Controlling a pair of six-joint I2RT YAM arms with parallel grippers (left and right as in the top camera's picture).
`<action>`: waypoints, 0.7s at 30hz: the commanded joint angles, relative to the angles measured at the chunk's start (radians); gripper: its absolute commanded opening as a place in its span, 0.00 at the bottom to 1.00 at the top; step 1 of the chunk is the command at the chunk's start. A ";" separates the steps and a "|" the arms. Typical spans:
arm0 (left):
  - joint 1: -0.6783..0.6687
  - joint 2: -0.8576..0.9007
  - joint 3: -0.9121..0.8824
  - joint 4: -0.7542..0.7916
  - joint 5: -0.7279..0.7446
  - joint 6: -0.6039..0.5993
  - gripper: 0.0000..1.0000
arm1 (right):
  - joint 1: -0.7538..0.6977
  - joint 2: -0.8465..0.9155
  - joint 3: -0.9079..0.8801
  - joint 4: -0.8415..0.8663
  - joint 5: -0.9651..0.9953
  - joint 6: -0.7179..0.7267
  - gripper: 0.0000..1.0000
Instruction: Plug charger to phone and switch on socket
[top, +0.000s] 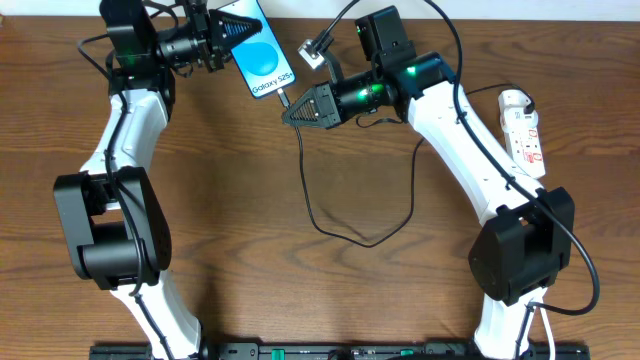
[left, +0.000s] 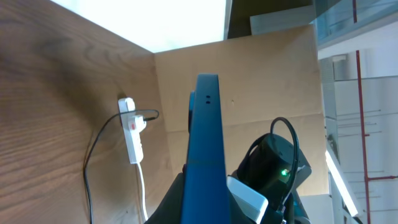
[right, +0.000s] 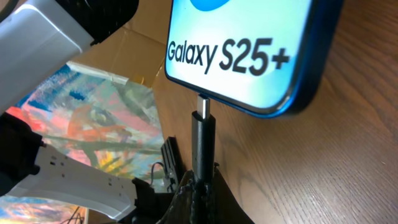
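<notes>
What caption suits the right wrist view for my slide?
Right gripper holds the charger plug against the phone, metal tip at its port, above a wooden table.

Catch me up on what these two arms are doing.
The left gripper holds the phone near the table's far edge. The right gripper grips the charger by its plug, with the tip at the port in the phone's bottom edge. It looks partly in, though I can't tell if it is fully seated. The socket lies beside the right arm, with neither gripper touching it, so the switch is not yet handled.
</notes>
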 joint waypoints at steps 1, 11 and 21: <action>-0.011 -0.019 0.015 0.011 0.015 -0.009 0.07 | -0.010 -0.019 -0.001 0.022 0.000 0.025 0.01; -0.011 -0.019 0.015 0.010 -0.055 -0.018 0.07 | -0.014 -0.019 -0.001 0.010 0.023 0.101 0.01; -0.011 -0.019 0.015 0.011 -0.072 -0.029 0.07 | -0.035 -0.019 -0.001 0.018 -0.012 0.145 0.01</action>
